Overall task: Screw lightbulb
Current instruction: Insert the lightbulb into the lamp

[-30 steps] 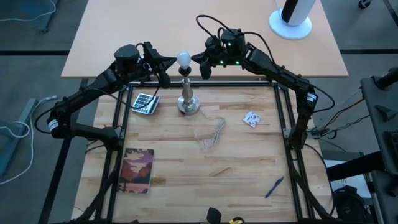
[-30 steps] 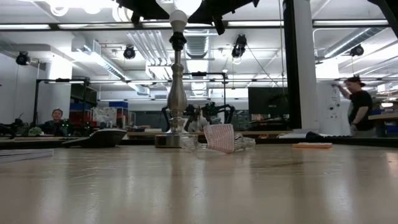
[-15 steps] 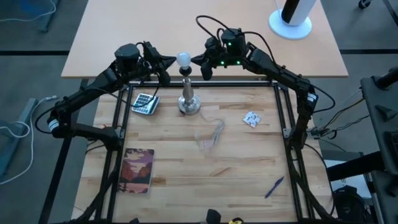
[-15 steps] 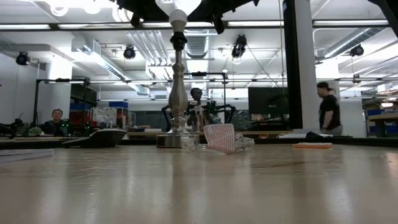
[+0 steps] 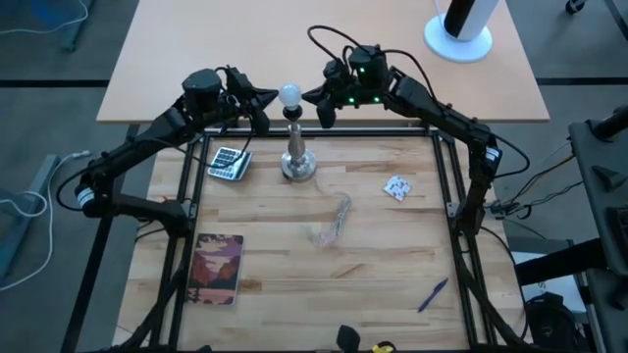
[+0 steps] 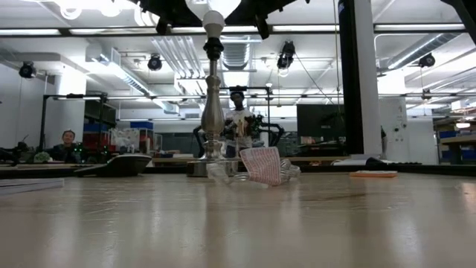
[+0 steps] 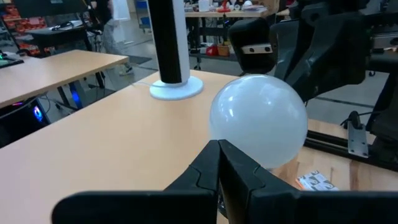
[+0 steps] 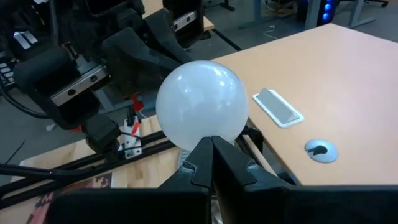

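Observation:
The white frosted lightbulb [image 5: 288, 94] sits by its base in the black socket [image 6: 213, 48] on top of the silver lamp stand [image 5: 297, 159], which stands upright at the table's far middle. My left gripper [image 5: 263, 118] is shut and hangs just left of the bulb, at bulb height. My right gripper [image 5: 323, 110] is shut and hangs just right of it. The bulb fills the left wrist view [image 7: 258, 121] beyond my shut left gripper [image 7: 219, 155]. In the right wrist view the bulb [image 8: 202, 106] sits beyond my shut right gripper [image 8: 211, 152]. In the high view no clear gap shows between either gripper and the bulb.
A calculator [image 5: 228, 162] lies left of the stand. A clear crumpled wrapper [image 5: 333, 222] lies at mid table and a small white packet with red specks [image 5: 396, 186] to its right. A book [image 5: 218, 267] lies near left, a blue pen [image 5: 432, 294] near right.
Both grippers have kept still beside the bulb. The clear wrapper at mid table has drawn together into a narrower shape and shifted slightly. A person in the room behind has walked toward the left.

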{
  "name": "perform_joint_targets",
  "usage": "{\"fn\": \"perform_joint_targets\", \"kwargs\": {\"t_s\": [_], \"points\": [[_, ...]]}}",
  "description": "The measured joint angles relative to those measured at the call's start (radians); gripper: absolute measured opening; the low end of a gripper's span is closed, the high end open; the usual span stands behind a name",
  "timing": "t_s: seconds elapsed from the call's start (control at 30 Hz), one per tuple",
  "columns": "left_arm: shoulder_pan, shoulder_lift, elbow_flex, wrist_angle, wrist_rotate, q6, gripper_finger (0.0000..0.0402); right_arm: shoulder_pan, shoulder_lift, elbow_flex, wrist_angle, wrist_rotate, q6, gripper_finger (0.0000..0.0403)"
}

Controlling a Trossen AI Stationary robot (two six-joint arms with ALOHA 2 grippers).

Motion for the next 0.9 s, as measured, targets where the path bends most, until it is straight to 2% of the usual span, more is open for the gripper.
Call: {"fn": "perform_joint_targets", "kwargs": {"t_s": [0.13,0.37,0.5,0.63,0.8,0.9], "points": [[0.001,-0.025,-0.001,-0.009,0.011,0.008,0.0,-0.009,0.0,0.03,-0.059,0.01,-0.02,0.0],[0.003,-0.069,-0.001,-0.048,0.008,0.015,0.0,-0.022,0.0,0.083,-0.143,0.099,-0.062,0.0],[0.003,-0.089,-0.001,-0.092,0.008,0.008,0.0,-0.037,-0.001,0.106,-0.166,0.1,-0.064,0.0],[0.003,-0.098,-0.001,-0.065,0.004,0.009,0.0,-0.041,-0.001,0.125,-0.163,0.096,-0.077,0.0],[0.008,-0.074,-0.001,-0.054,-0.104,0.039,0.0,-0.037,-0.001,0.134,-0.139,0.024,-0.087,0.0],[0.021,-0.045,-0.001,-0.054,-0.109,0.042,0.0,-0.031,0.0,0.133,-0.135,0.015,-0.085,0.0]]}}
